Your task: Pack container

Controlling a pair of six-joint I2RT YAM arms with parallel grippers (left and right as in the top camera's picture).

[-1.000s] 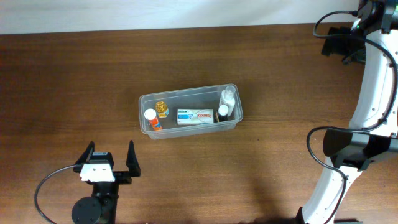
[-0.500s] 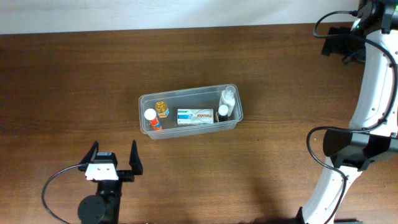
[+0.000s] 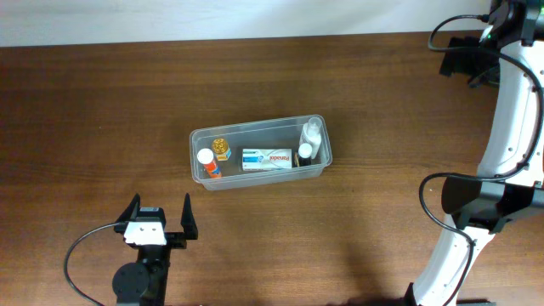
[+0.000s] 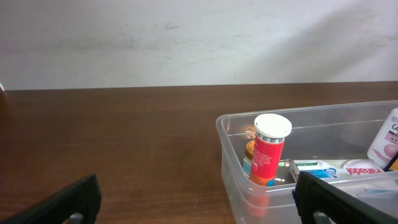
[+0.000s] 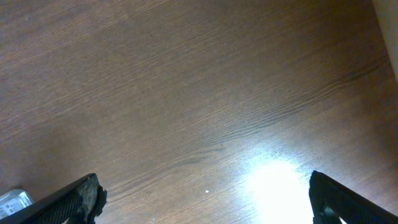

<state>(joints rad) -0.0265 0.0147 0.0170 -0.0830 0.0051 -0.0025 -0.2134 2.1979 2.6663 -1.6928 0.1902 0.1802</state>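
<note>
The clear plastic container [image 3: 255, 127] stands mid-table. It holds a red tube with a white cap [image 3: 206, 161], a small yellow-lidded jar [image 3: 221, 149], a white box [image 3: 267, 159] and two bottles [image 3: 309, 140]. My left gripper [image 3: 161, 211] is open and empty, near the front edge, short of the container's left end. In the left wrist view the container [image 4: 233, 180] and the tube [image 4: 268, 152] lie ahead to the right of the open jaws [image 4: 196, 208]. My right gripper [image 3: 463, 58] is at the far right back, open and empty over bare wood [image 5: 205, 202].
The brown wooden table [image 3: 102, 110] spreads around the container. The white right arm [image 3: 510, 127] and its cables run along the right edge. A pale wall [image 4: 186, 37] lies beyond the table's far edge. A small pale object [image 5: 12, 200] shows at the right wrist view's lower left.
My left gripper has shifted a little to the right and down, still open. The right arm and the container's contents have not moved.
</note>
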